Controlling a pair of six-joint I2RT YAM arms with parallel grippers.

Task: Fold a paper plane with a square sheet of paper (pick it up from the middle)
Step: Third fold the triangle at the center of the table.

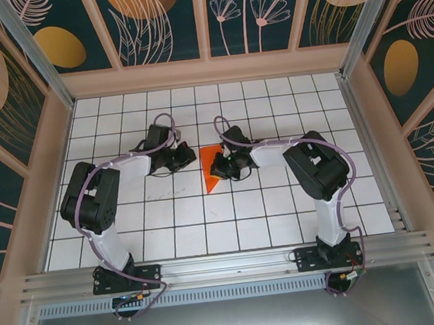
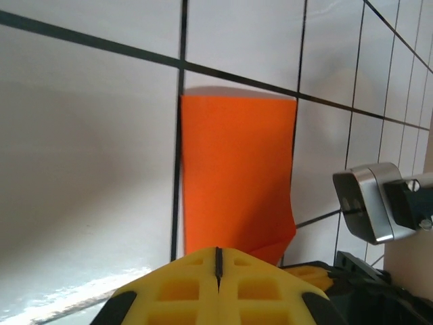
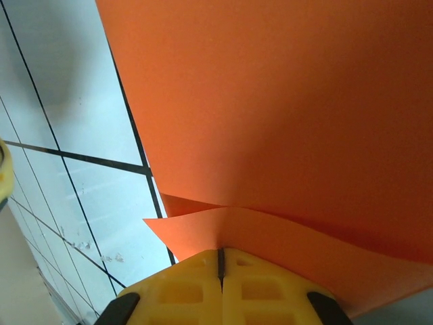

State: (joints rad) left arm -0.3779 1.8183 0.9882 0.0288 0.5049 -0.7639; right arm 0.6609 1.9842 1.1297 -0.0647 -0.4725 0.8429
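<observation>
Left gripper [image 2: 218,265] — yellow ribbed fingers [image 2: 179,288] pressed together, nothing visibly between them. Right gripper [image 3: 220,261] — fingers likewise closed, pinching the raised edge of a flap of the paper sheet [image 3: 284,101]. The sheet is thin, smooth and bright orange, partly folded over itself. It lies between the two grippers at the middle of the white table [image 1: 283,210], which has black grid lines.
</observation>
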